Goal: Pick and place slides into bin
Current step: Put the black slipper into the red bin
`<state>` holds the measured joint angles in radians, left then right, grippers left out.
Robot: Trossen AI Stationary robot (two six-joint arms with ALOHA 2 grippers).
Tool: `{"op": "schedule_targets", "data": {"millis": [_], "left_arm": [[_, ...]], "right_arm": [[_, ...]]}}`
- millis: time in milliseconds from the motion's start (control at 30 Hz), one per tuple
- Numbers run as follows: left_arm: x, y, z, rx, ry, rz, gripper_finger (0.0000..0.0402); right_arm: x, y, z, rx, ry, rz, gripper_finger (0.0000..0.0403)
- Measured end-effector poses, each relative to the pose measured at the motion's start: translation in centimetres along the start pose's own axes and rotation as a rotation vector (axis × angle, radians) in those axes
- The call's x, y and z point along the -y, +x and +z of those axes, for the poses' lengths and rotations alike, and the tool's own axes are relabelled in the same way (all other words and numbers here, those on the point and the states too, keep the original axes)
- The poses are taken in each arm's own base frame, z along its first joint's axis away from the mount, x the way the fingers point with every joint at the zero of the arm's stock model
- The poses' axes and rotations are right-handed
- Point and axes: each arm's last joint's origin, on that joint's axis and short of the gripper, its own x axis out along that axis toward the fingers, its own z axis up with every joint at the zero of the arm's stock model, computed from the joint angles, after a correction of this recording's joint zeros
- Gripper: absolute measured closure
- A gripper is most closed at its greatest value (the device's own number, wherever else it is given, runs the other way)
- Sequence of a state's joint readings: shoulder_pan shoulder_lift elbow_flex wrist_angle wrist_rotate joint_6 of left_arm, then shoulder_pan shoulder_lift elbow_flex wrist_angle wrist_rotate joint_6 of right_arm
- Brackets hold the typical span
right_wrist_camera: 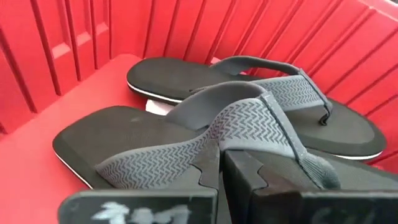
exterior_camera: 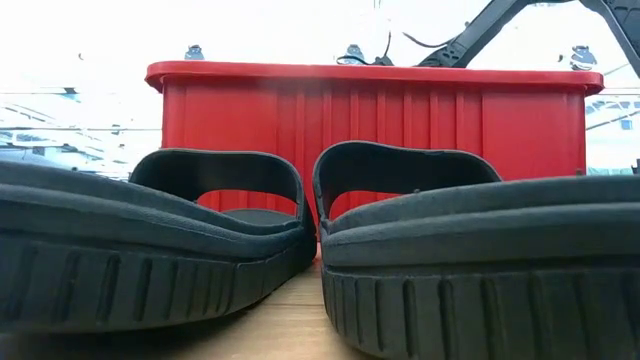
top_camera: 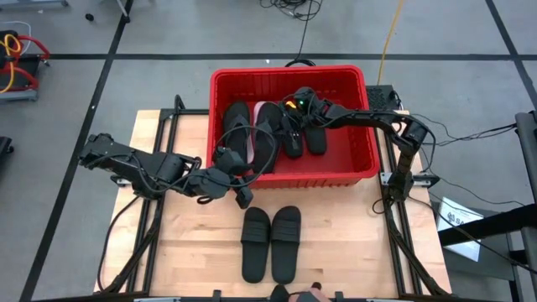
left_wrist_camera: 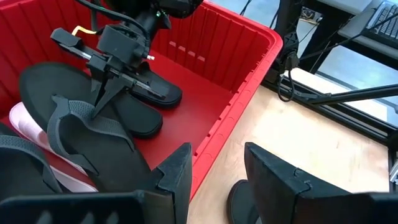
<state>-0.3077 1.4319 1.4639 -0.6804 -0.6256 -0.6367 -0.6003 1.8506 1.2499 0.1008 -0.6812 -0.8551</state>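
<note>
Red bin (top_camera: 289,84): sitting at the table's far edge, holding several slides (top_camera: 252,134), black and pale pink.

2 black wide-strap slides (top_camera: 271,243): lying side by side on the table, near the bin's front wall.

Left gripper (top_camera: 237,186): hovering at the bin's front rim, fingers apart, empty.

Right gripper (top_camera: 295,126): reaching inside the bin over black thong slides (right_wrist_camera: 249,118), fingers together, holding one by its grey strap.
</note>
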Motion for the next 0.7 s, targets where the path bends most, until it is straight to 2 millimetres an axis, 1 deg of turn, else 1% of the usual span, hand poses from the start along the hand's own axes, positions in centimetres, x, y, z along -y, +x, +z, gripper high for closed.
{"op": "schedule_targets", "data": {"millis": [167, 400, 567, 700], "left_arm": [[0.0, 0.0, 0.0, 0.0, 0.0, 0.0, 0.0261], [0.0, 0.0, 0.0, 0.001, -0.005, 0.0, 0.0261], [0.0, 0.0, 0.0, 0.001, -0.004, 0.0, 0.0261], [0.0, 0.0, 0.0, 0.001, -0.004, 0.001, 0.0261]], "right_arm": [[-0.2, 0.5, -0.3, -0.003, -0.066, 0.008, 0.04], [-0.7, 1.2, 0.0, -0.049, -0.137, -0.011, 0.0382], [-0.9, 1.6, 0.3, -0.095, -0.154, -0.041, 0.036], [-0.9, 1.7, 0.4, -0.102, -0.162, -0.059, 0.0331]]}}
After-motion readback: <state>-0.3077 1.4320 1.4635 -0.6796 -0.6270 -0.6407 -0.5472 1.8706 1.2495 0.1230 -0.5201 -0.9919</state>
